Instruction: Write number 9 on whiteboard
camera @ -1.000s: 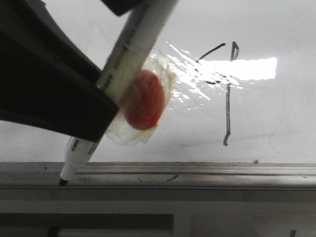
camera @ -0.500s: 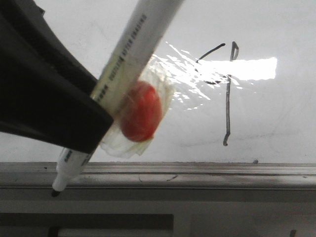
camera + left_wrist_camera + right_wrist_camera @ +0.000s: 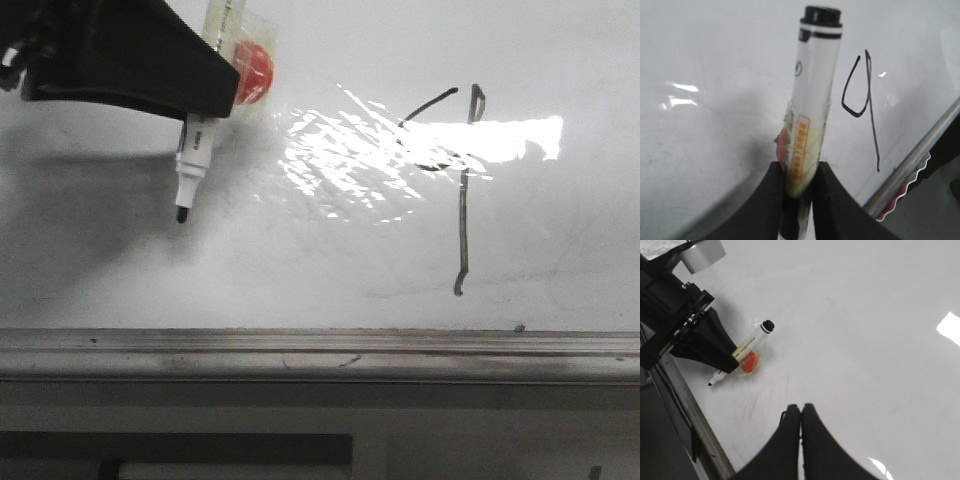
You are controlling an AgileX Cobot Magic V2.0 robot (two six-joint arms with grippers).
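Note:
The whiteboard (image 3: 330, 250) is glossy white, with a glare patch and a grey metal rim (image 3: 320, 352) along its near edge. The number 9 (image 3: 460, 190) is drawn on it in thin black strokes, and it also shows in the left wrist view (image 3: 862, 90). My left gripper (image 3: 205, 90) is shut on a white marker (image 3: 196, 155) that has a red lump (image 3: 252, 66) taped to it. The marker's black tip points down at the board, left of the 9. I cannot tell if it touches. My right gripper (image 3: 801, 408) is shut and empty above the board.
The grey rim (image 3: 912, 167) runs beside the 9 in the left wrist view, with a red-and-white wavy strip (image 3: 905, 192) just outside it. The left arm's black body (image 3: 675, 315) stands over the board's edge (image 3: 687, 412) in the right wrist view.
My left gripper has carried the marker away from the near rim, up and farther back over the board. The marker tip has left the rim. The 9 is unchanged.

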